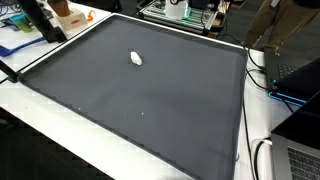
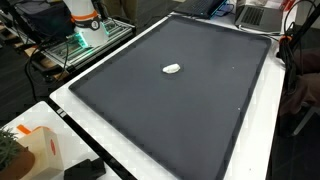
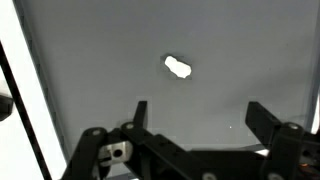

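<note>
white lump (image 3: 178, 68) beyond open jaws, wrist view.

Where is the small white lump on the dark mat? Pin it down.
The small white lump lies alone on the dark grey mat in both exterior views. In the wrist view it sits ahead of the open jaws, untouched, slightly toward the left finger.

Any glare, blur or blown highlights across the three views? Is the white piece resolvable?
Wrist view: white object overexposed, no surface detail, slightly soft; bright strip at left edge blown out; tool dark, open, fingers silhouetted. Both exterior views: even diffuse light on the dark mat, no hard shadows or glare; object only a small white blob, shape unclear.
</note>
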Motion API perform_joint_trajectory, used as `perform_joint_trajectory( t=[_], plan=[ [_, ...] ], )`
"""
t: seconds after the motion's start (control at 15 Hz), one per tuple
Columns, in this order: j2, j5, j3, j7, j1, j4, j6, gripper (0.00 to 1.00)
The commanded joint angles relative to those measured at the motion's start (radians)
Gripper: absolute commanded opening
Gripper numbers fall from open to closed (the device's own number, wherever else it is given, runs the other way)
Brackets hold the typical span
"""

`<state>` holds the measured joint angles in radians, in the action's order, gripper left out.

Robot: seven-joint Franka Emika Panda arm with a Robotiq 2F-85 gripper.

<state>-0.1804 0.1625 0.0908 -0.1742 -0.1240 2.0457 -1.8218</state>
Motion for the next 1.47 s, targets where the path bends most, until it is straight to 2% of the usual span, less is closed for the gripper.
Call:
perform_joint_trajectory(
  t=[0.0,0.2,0.4,0.47,0.6,0.73,1.4],
  plan=[
    [-0.243,-0.051,-0.010,0.017,0.019,0.245,-0.093,1.00],
    [-0.408,-0.105,-0.057,0.025,0.048,0.392,-0.138,1.00],
    [-0.529,-0.128,-0.131,0.057,0.110,0.480,-0.153,1.00],
    [-0.424,-0.117,-0.081,0.033,0.097,0.386,-0.115,1.00],
    [-0.490,-0.124,-0.119,0.064,0.127,0.434,-0.121,1.00],
    [-0.517,-0.128,-0.123,0.067,0.131,0.452,-0.123,1.00],
    [-0.517,-0.129,-0.119,0.066,0.130,0.455,-0.132,1.00]
  ],
)
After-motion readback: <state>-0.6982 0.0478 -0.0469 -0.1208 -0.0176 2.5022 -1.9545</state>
